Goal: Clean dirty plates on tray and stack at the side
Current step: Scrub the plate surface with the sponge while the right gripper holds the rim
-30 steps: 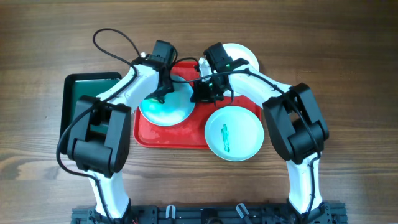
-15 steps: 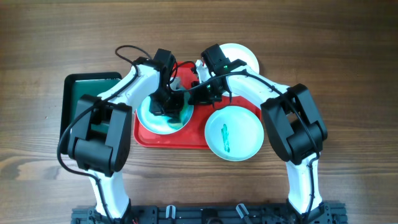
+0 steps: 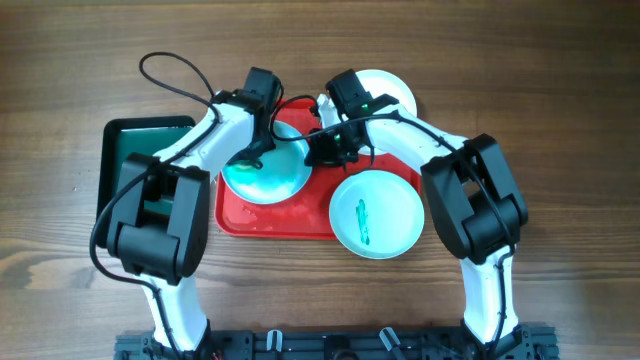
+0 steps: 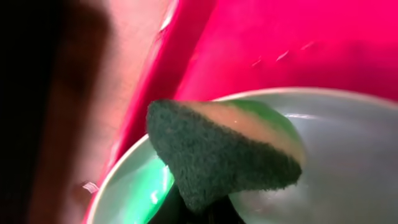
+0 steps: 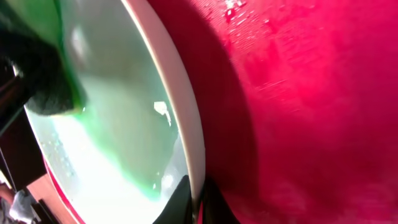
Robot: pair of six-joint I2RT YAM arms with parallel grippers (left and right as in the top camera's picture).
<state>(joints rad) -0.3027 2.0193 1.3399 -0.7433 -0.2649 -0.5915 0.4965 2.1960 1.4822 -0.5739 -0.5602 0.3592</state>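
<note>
Far left: black tray, green inside, on the wooden table. Left gripper is clamped on a green scouring sponge, which is held against the smeared plate. This plate sits at the left end of the red tray, with green film across its face. Right gripper pinches the same plate's right rim, fingers tight on either side of the edge. Streaked plate lies on the tray's right end, overhanging the rim. Back plate sits beyond the right arm, partly hidden.
</note>
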